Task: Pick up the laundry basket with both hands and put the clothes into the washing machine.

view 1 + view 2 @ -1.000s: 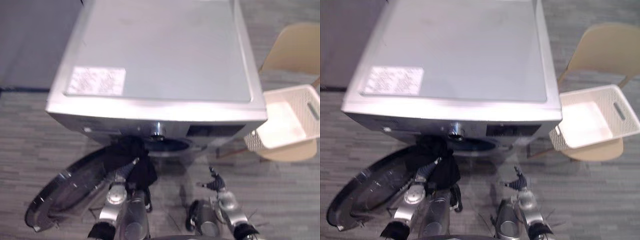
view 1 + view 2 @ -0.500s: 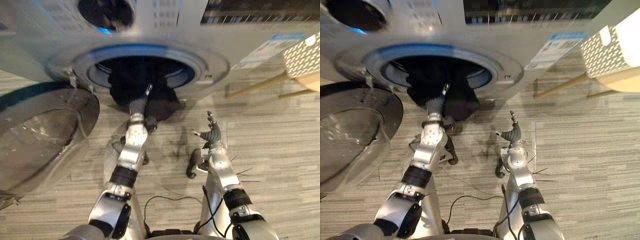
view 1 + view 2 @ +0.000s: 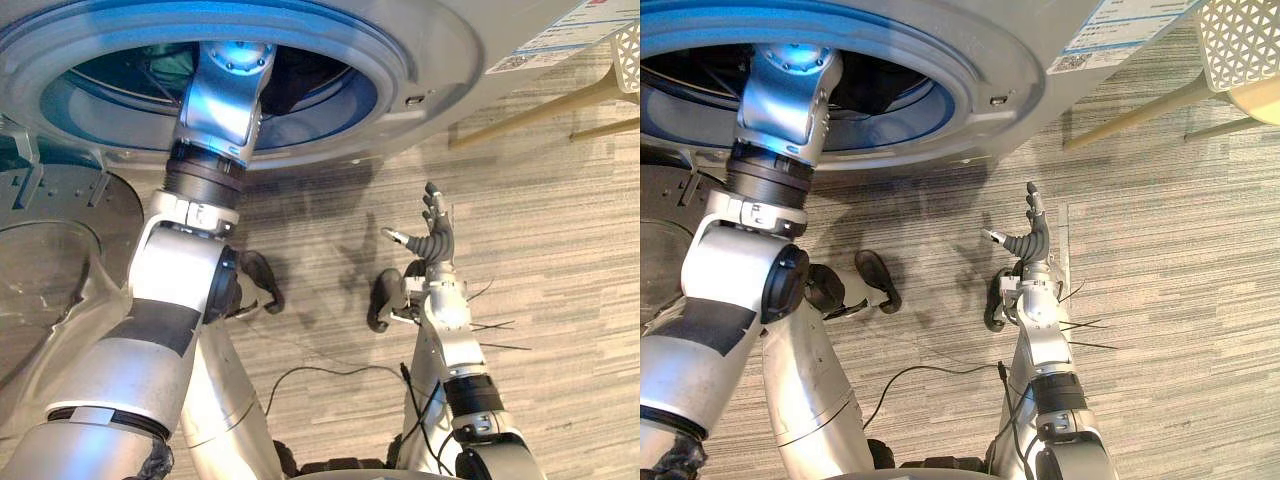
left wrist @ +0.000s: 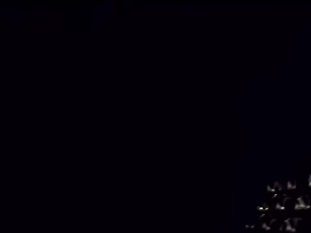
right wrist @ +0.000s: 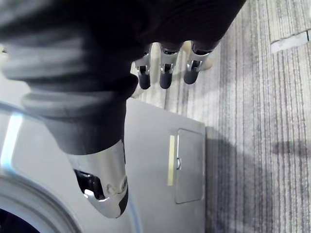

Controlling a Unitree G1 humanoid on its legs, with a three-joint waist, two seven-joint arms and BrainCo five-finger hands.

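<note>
The silver washing machine point(image 3: 440, 60) faces me with its round opening point(image 3: 392, 92) uncovered. My left arm point(image 3: 215, 100) reaches through the opening into the dark drum, and its hand is hidden inside. The left wrist view is almost black. Inside the drum I cannot tell the dark clothes apart from the shadow. My right hand point(image 3: 434, 238) hovers over the floor in front of the machine, open and holding nothing, with straight fingers point(image 5: 165, 73). A corner of the white laundry basket point(image 3: 1240, 35) sits on a chair at the far right.
The machine's round glass door point(image 3: 50, 260) hangs swung out at the left, close to my left arm. Tan chair legs point(image 3: 530, 115) slant down to the right of the machine. Grey striped carpet point(image 3: 560, 250) spreads around my right hand.
The camera has dropped and closed in on the opening. My left arm has pushed deeper, taking the dark garment from the rim into the drum. The right hand stays open.
</note>
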